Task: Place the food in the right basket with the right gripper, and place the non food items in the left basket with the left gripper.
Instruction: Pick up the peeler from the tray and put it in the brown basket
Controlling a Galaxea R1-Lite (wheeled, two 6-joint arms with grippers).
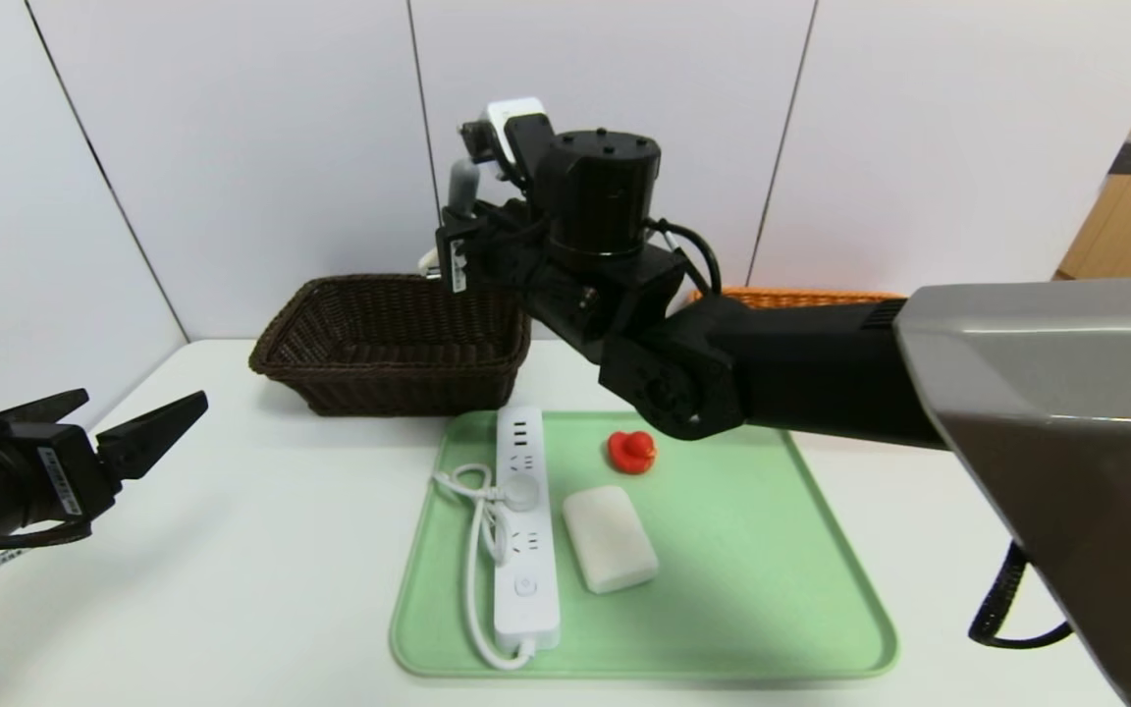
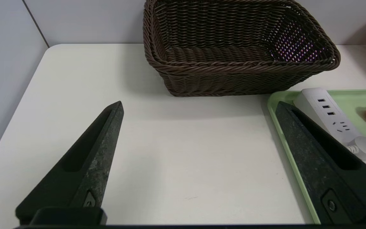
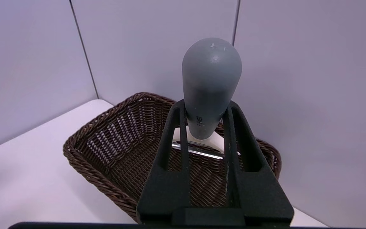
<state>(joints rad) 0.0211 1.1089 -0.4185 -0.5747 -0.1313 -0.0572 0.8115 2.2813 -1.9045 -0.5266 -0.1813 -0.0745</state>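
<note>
My right gripper (image 1: 456,250) is shut on the grey handle (image 3: 211,86) of a peeler-like tool with a white head and metal blade (image 3: 199,150). It holds the tool upright above the brown wicker basket (image 1: 394,344), which also shows in the right wrist view (image 3: 113,143). My left gripper (image 1: 143,403) is open and empty over the table at the left (image 2: 199,105). On the green tray (image 1: 801,550) lie a white power strip (image 1: 524,520), a small red item (image 1: 632,452) and a white rounded block (image 1: 610,538).
An orange basket (image 1: 801,297) stands at the back right, mostly hidden behind my right arm. The brown basket (image 2: 233,47) looks empty in the left wrist view. The tray's left rim (image 2: 273,98) lies well to the right of my left gripper.
</note>
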